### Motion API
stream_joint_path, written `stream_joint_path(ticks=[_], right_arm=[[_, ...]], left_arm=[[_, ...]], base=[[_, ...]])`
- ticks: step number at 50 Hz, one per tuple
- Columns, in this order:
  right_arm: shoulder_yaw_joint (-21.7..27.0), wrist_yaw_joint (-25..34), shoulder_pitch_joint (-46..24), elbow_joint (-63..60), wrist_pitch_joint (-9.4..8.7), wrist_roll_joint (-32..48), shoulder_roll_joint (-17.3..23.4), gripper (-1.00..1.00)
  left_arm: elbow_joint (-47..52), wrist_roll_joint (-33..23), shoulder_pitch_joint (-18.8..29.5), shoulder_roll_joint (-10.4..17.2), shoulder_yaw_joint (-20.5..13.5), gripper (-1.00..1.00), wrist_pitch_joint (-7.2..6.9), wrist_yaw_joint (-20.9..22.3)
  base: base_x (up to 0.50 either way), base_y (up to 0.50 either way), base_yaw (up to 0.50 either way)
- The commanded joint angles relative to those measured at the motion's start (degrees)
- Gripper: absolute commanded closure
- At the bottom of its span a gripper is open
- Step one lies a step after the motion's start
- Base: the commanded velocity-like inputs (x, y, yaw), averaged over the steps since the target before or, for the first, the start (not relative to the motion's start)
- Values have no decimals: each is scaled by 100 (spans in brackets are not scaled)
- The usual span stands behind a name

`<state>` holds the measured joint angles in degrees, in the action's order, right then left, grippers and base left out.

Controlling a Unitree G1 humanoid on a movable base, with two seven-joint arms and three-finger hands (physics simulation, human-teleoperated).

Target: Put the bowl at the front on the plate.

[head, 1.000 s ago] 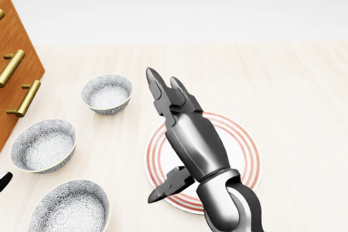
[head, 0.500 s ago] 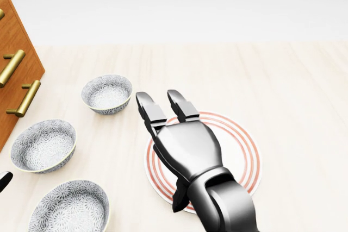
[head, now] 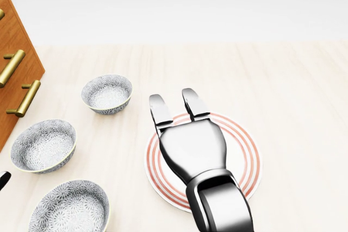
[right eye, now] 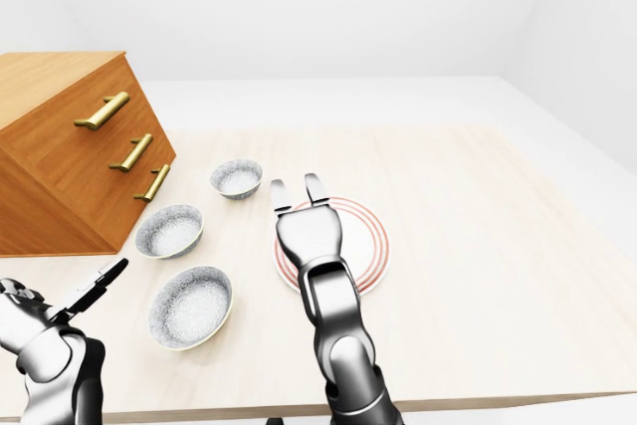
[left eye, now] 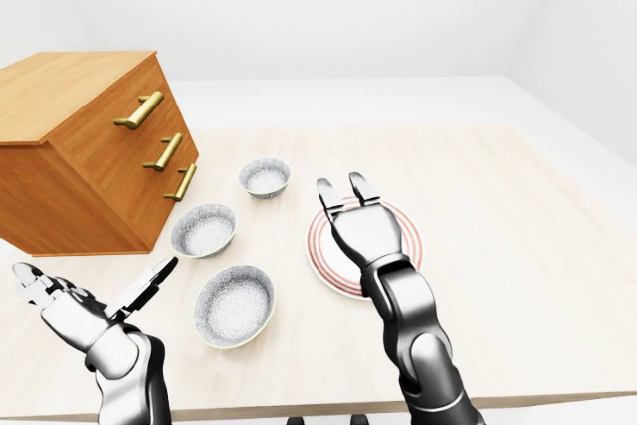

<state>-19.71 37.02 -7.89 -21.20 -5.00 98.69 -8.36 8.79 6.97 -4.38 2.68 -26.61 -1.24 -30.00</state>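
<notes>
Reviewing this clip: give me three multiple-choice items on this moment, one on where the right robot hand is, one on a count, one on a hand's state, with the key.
1. Where is the right robot hand?
A. over the red-ringed plate
B. inside a bowl
C. on the wooden drawer cabinet

2. How many patterned bowls are on the table?
A. one
B. two
C. three

3. What is the left robot hand doing?
A. gripping a bowl
B. open, holding nothing
C. pulling a drawer handle

Key: 1 A, the hand covers the plate's left half in the head view. 2 C, the far bowl, middle bowl and nearest bowl show in the left-eye view. 3 B, its fingers are spread apart beside the nearest bowl with nothing between them.
</notes>
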Motion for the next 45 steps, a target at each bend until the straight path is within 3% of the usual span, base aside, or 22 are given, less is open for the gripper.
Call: stream_joint_path(ticks=[1,18,19,29,30,33,35,36,37,40,42,43,45], right_arm=[[-21,158,56,-100,0,466,-56,-100],[-31,81,57,-106,0,365,-67,-100],[-90,112,54,-103,0,421,-80,-100],[-603,298,172,-516,0,787,-142,-100],[-660,298,215,-624,0,846,-164,-100],[-863,298,344,-934,0,1023,-203,-100],[-971,298,421,-1018,0,1070,-212,-100],[-1042,298,423,-1051,0,1116,-241,-100],[-1066,298,417,-1047,0,1131,-255,-100],[-1180,298,402,-1015,0,1139,-295,-100],[-1258,298,407,-1011,0,1137,-338,-100],[-1314,298,426,-1003,0,1131,-358,-100],[-1442,298,474,-1004,0,1064,-372,-100]], left_arm=[[59,8,-8,-6,-12,-100,-56,0],[36,4,0,-8,-15,-100,-45,0],[139,18,-21,-7,-22,-100,-139,0],[108,11,-33,-25,-32,-100,-76,0],[10,6,9,-17,-28,-100,-19,0],[144,23,-31,-21,-29,-100,-118,0],[47,1,-12,-26,-20,-100,-24,0],[-119,-19,31,-18,-3,-100,115,0],[-119,-11,24,-11,4,-100,121,0],[214,32,-70,-22,-23,-100,-131,0],[207,14,-63,-39,-40,-100,-122,0],[90,-5,-24,-36,-32,-100,-41,0],[107,2,-27,-32,-32,-100,-65,0]], base=[[0,0,0],[0,0,0],[0,0,0],[0,0,0],[0,0,0],[0,0,0],[0,0,0],[0,0,0],[0,0,0],[0,0,0],[0,0,0],[0,0,0],[0,0,0]])
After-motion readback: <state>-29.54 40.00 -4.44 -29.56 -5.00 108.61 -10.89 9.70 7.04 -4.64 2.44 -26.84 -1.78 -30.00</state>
